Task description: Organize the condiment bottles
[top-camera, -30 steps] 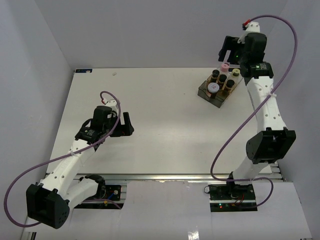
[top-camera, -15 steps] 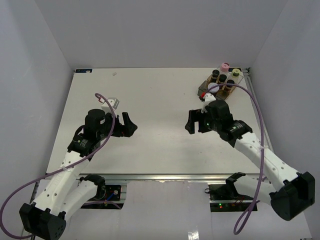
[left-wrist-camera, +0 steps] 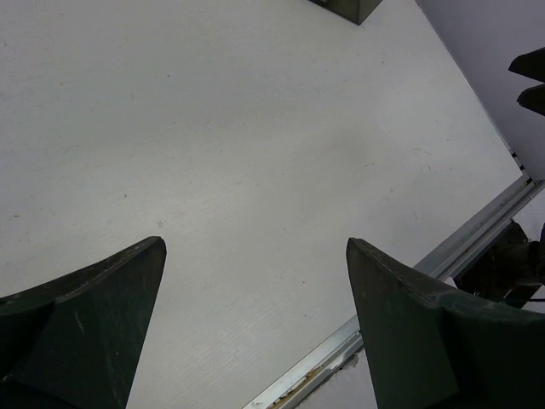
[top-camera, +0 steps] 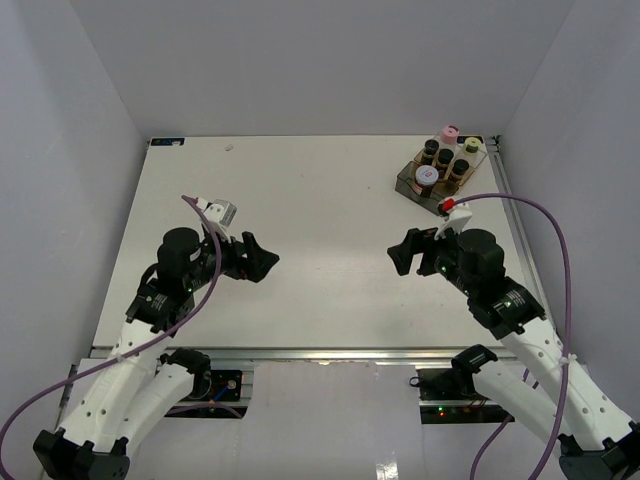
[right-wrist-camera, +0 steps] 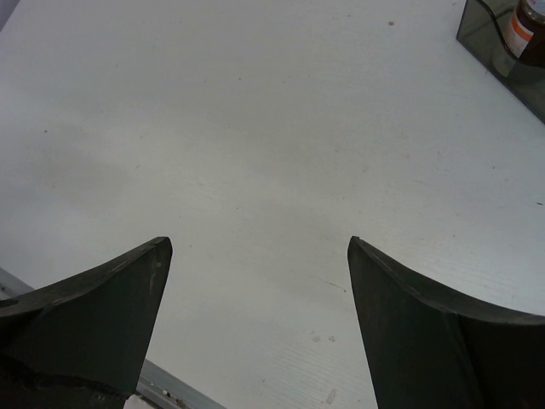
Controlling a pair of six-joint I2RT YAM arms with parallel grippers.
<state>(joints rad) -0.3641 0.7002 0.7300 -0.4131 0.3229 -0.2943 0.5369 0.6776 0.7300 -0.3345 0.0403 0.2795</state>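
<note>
Several condiment bottles (top-camera: 446, 157) stand upright together in a clear smoky-grey tray (top-camera: 408, 181) at the table's back right. Most are dark glass; one has a pink cap (top-camera: 451, 132), one a pale yellow cap (top-camera: 472, 146), one a white and red top (top-camera: 428, 174). My left gripper (top-camera: 258, 258) (left-wrist-camera: 255, 243) hovers open and empty over the left middle of the table. My right gripper (top-camera: 403, 250) (right-wrist-camera: 260, 241) is open and empty over the right middle, well in front of the tray. The right wrist view catches the tray's corner (right-wrist-camera: 490, 38) and one bottle (right-wrist-camera: 528, 21).
The white table (top-camera: 320, 200) is walled on the left, back and right. An aluminium rail (left-wrist-camera: 477, 230) runs along its near edge. A tray corner (left-wrist-camera: 349, 7) shows at the top of the left wrist view.
My right arm swung from above the tray at the back right down to the table's right middle. My left arm rose slightly. Both grippers stayed open.
</note>
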